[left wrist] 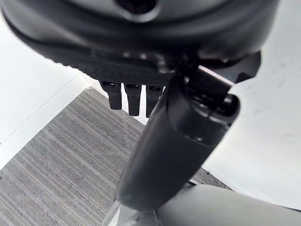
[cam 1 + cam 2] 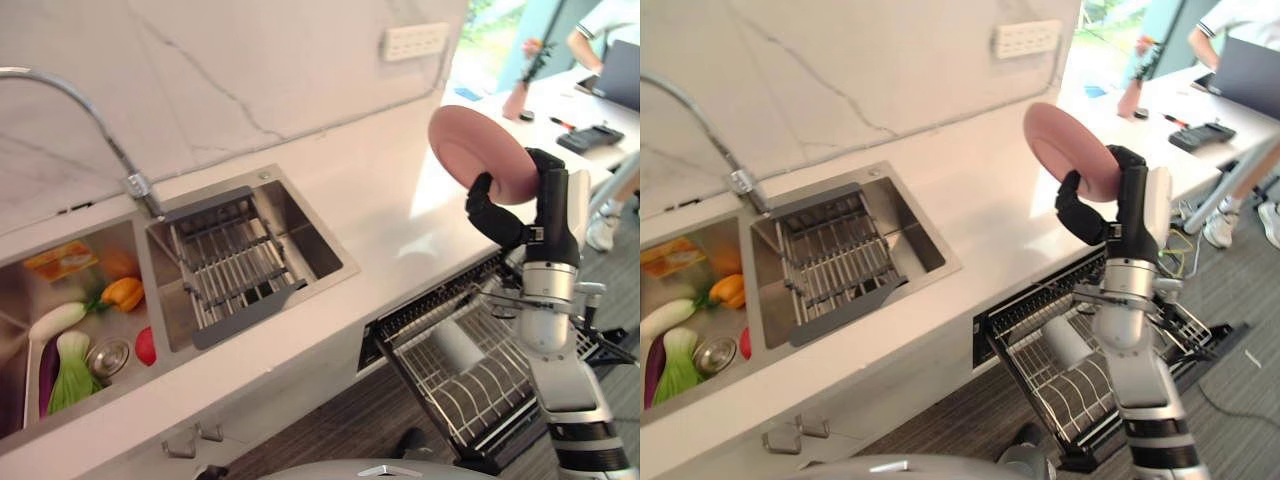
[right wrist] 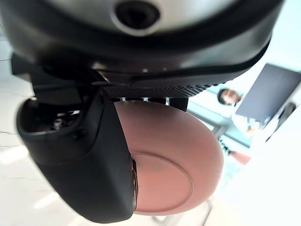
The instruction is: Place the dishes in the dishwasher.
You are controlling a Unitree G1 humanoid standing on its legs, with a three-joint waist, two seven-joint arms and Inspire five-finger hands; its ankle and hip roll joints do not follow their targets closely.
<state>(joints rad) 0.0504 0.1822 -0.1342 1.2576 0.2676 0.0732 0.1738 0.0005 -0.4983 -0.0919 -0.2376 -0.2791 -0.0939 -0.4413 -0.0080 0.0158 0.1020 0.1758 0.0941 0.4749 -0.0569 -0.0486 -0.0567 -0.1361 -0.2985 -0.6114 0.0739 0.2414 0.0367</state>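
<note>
My right hand (image 2: 505,215) is raised above the counter's front edge and shut on a pink plate (image 2: 480,150). The plate is tilted up on edge, with the thumb (image 3: 84,160) across its face and the fingers behind it. Below the hand the dishwasher's lower wire rack (image 2: 470,385) is pulled out over the floor, and a white cylindrical cup (image 2: 455,345) lies in it. My left hand (image 1: 178,132) hangs over grey striped floor beside a white cabinet front, its fingers (image 1: 129,96) straight and nothing in it.
A steel sink is set in the white counter (image 2: 390,210). A grey drainer rack (image 2: 235,265) sits in its right basin, vegetables (image 2: 80,330) in its left, under a curved faucet (image 2: 70,95). A person (image 2: 610,40) sits at a table at the back right.
</note>
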